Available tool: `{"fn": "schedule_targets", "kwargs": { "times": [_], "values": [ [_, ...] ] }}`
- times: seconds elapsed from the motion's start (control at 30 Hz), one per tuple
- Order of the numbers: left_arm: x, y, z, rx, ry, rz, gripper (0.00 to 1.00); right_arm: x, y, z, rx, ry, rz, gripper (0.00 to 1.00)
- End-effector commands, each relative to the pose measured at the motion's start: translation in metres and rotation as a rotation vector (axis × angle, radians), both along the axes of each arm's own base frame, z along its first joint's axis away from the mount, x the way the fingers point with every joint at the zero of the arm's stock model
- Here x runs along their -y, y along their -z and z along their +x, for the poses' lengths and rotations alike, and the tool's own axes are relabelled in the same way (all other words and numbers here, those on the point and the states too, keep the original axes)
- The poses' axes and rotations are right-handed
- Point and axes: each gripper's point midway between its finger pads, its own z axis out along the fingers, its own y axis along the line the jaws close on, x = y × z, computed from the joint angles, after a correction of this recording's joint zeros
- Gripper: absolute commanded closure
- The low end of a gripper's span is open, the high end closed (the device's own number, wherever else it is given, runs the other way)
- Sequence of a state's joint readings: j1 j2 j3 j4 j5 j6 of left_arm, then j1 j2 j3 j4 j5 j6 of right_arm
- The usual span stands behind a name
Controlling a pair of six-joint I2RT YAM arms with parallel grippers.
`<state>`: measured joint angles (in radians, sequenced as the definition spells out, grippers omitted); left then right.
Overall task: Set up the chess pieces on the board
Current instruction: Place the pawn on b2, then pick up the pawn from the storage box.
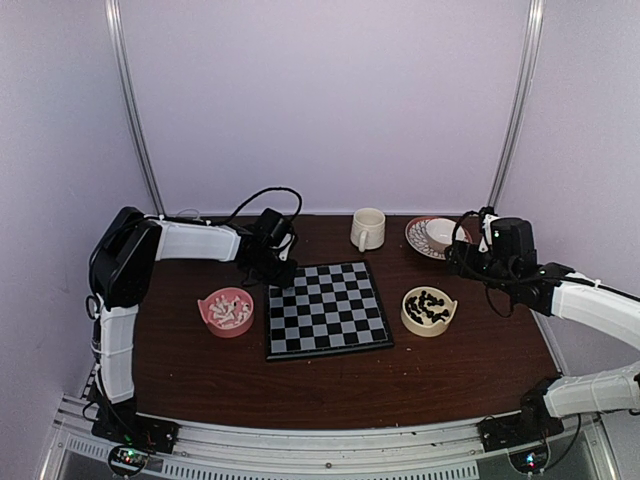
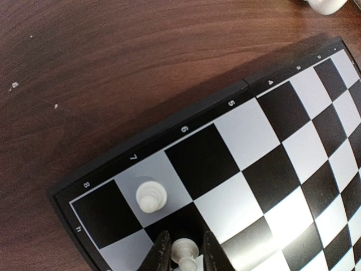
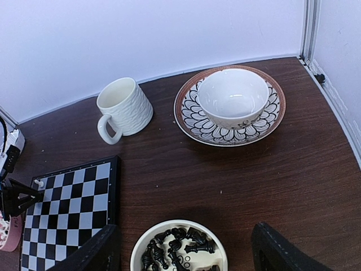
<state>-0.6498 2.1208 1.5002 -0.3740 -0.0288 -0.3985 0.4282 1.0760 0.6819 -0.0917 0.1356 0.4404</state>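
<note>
Nearest me, a pink bowl (image 1: pixel 205 308) holds white chess pieces (image 1: pixel 230 312) and a cream bowl (image 1: pixel 410 318) holds black chess pieces (image 1: pixel 430 305), with the board (image 1: pixel 330 315) between them. At its far-left corner my left gripper (image 2: pixel 185 248) is pinched on a white pawn (image 2: pixel 184 246) (a second pawn (image 2: pixel 151 197) stands just beside). My right gripper (image 3: pixel 183 248) gapes wide, empty, above the cream bowl's far side. Beyond sit a mug (image 1: pixel 367 229) and a patterned plate (image 1: pixel 418 238) carrying a white bowl (image 1: pixel 441 233).

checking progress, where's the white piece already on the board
Left wrist view: the white piece stands on the board's pale square by the 7, just beyond the left hand.
</note>
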Motion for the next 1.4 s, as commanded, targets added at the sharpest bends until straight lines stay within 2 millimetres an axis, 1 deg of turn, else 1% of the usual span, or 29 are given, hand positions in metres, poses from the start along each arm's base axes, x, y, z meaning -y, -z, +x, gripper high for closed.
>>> {"fn": "schedule_targets", "kwargs": {
  "times": [0.0,0.17,0.33,0.43,0.53,0.63,0.8,0.9,0.93,0.97,1.0,1.13,1.27,1.37],
  "values": [
    [0.004,0.0,0.001,0.003,0.021,0.011,0.78,0.0,-0.015,0.001,0.044,0.009,0.007,0.17],
    [0.0,-0.012,-0.002,0.022,0.021,0.01,0.77,0.0,-0.015,0.001,0.044,0.01,0.005,0.18],
    [-0.003,-0.031,-0.009,0.059,0.028,0.004,0.73,0.001,-0.017,0.0,0.047,0.011,0.006,0.17],
    [-0.006,-0.043,-0.015,0.077,0.029,-0.016,0.72,0.002,-0.017,0.0,0.047,0.012,0.005,0.17],
    [-0.01,-0.06,-0.021,0.1,0.028,-0.038,0.72,0.001,-0.018,0.0,0.049,0.01,0.007,0.17],
    [-0.016,-0.071,-0.029,0.114,0.022,-0.049,0.72,0.001,-0.017,0.0,0.049,0.01,0.007,0.17],
    [-0.037,-0.076,-0.042,0.126,-0.017,-0.016,0.72,0.001,-0.017,0.0,0.047,0.008,0.008,0.17],
    [-0.051,-0.074,-0.051,0.128,-0.038,0.01,0.73,0.0,-0.016,0.0,0.046,0.006,0.009,0.17],
    [-0.059,-0.07,-0.055,0.126,-0.051,0.03,0.73,0.0,-0.016,0.0,0.046,0.006,0.01,0.18],
    [-0.063,-0.073,-0.057,0.134,-0.058,0.033,0.73,0.0,-0.017,0.0,0.046,0.004,0.012,0.18],
    [-0.071,-0.067,-0.063,0.131,-0.069,0.057,0.74,-0.001,-0.017,0.0,0.046,0.003,0.013,0.18],
    [-0.096,-0.068,-0.075,0.155,-0.113,0.095,0.75,-0.002,-0.017,-0.001,0.047,-0.001,0.017,0.17],
    [-0.114,-0.069,-0.081,0.149,-0.16,0.07,0.76,-0.001,-0.016,0.0,0.045,0.0,0.016,0.17],
    [-0.128,-0.064,-0.08,0.131,-0.196,0.046,0.76,-0.001,-0.016,0.0,0.045,0.002,0.015,0.18]
  ]
}}
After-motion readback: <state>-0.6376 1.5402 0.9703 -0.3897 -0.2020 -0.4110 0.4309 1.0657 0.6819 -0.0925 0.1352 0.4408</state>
